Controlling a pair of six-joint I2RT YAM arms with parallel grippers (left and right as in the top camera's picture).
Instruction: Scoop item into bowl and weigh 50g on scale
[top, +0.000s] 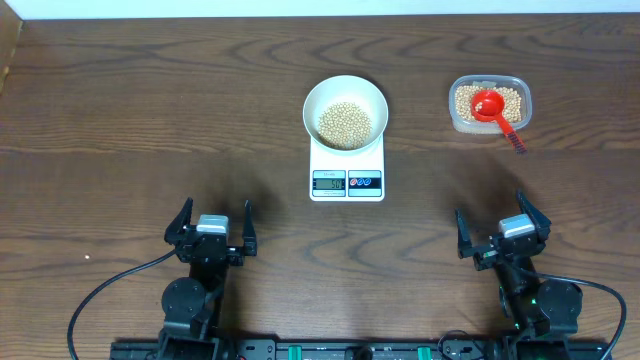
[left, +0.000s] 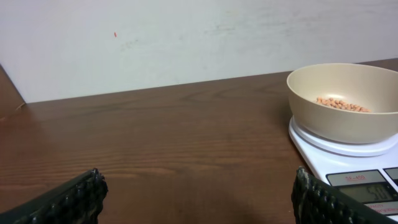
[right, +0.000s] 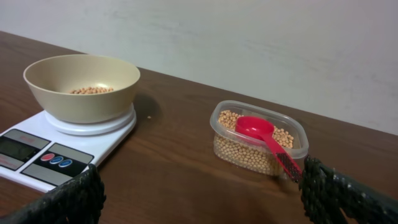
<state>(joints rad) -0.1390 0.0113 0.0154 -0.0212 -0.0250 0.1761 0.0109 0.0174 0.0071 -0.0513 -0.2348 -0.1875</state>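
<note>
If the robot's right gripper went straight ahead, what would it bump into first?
Probably the clear plastic tub of tan beans, or the dark handle of the red plastic scoop sticking out of it toward the right gripper. Its jaws are open and empty. Depth is hard to judge.

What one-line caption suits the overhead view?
Bowl of beans on the scale; red scoop in the tub; left hand and right hand open.

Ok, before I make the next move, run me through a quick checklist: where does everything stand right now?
1. bowl sits on scale: ok.
2. beans in the bowl: ok.
3. display shows the target weight: cannot tell, digits too small.
4. red scoop rests in tub, within reach: ok.
5. left gripper open and empty: ok.
6. right gripper open and empty: ok.
</note>
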